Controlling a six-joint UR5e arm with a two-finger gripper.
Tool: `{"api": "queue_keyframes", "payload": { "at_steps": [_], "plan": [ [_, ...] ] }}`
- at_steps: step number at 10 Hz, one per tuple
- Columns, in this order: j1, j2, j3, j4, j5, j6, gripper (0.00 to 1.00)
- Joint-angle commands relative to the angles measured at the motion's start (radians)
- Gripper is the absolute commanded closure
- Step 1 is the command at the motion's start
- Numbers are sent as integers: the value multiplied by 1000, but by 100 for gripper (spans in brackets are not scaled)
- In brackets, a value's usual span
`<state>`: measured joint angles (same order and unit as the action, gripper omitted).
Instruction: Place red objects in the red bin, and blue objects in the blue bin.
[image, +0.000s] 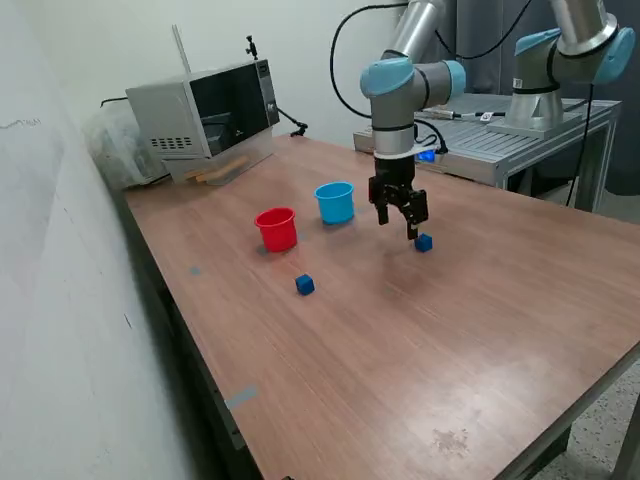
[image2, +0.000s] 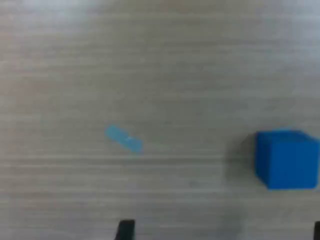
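- A wooden counter (image: 400, 350) is carrying everything, and its near stretch is lying bare apart from a faint stain.
- One small dark-blue cube (image: 305, 285) is sitting alone, nearest the camera, in front of the red cup and well apart from the arm.
- A second blue cube (image: 423, 242) is resting flat on the counter just beside the hand (image: 400, 222), toward the exterior view's right; in the wrist view it (image2: 286, 159) is showing off to one side, not between the fingers.
- The hand is hanging just above the counter with its fingers spread and nothing between them.
- Beyond, the red cup (image: 277, 228) and the light-blue cup (image: 335, 202) are standing upright side by side, near each other but not touching.
- No red cubes are showing on the counter; whether they are lying inside the red cup cannot be told.
- The cube is looking rigid, light and smooth-faced, so it will likely be easy to lift but prone to twisting if pinched on corners; gripping two opposite flat faces, centred, seems the safest hold.
- A scrap of blue tape (image2: 123, 139) is sticking to the wood near the cube.
- Farthest back, a grey microwave (image: 205, 112) is sitting at the counter's corner.
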<state>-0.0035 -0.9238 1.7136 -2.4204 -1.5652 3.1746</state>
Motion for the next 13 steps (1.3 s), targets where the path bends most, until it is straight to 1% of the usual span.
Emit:
{"api": "queue_keyframes", "payload": {
  "at_steps": [1, 3, 7, 8, 13],
  "plan": [
    [55, -56, 58, 3, 4, 1, 0],
    [75, -58, 69, 0, 7, 1, 0],
    [74, -58, 69, -12, 17, -5, 0],
    [69, -56, 66, -31, 19, -8, 0],
    [57, -33, 74, -66, 19, -11, 0]
  ]
}}
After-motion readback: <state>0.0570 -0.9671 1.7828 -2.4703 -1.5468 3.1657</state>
